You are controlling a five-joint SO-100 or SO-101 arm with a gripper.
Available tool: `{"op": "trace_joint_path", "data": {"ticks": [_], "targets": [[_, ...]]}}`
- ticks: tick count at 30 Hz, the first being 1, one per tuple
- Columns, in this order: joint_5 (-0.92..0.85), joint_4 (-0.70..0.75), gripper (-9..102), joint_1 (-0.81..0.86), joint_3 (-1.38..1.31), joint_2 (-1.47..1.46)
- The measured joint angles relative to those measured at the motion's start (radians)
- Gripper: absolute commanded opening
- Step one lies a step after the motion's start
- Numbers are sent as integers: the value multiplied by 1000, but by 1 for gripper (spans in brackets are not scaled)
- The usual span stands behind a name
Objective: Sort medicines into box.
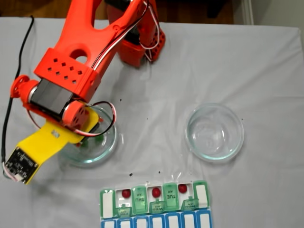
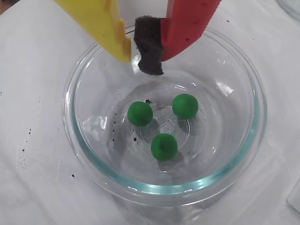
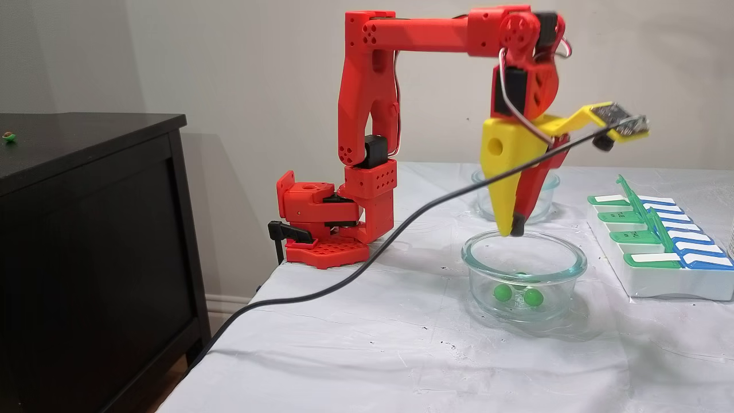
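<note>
Above the near glass dish [image 3: 523, 269], the gripper [image 2: 140, 58] hangs with its jaws almost closed and holding nothing; the yellow finger [image 2: 101, 23] and the red finger [image 2: 187, 23] nearly meet at a black pad. Below the tips, three green balls [image 2: 164, 146] lie on the dish bottom. Three red balls [image 1: 155, 191] sit in open compartments of the pill box [image 1: 154, 206].
</note>
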Motion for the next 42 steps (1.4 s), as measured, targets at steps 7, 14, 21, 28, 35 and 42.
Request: {"op": "trace_joint_path", "data": {"ticks": [7,14,21,28,35,42], "targets": [[52,-100,16,-31,114,57],[75,-173,17,-32,173,57],[97,-235,24,-58,218,57],[115,-267,24,-74,227,57],[115,-291,23,-74,262,57],[106,-311,22,-74,272,57]]}}
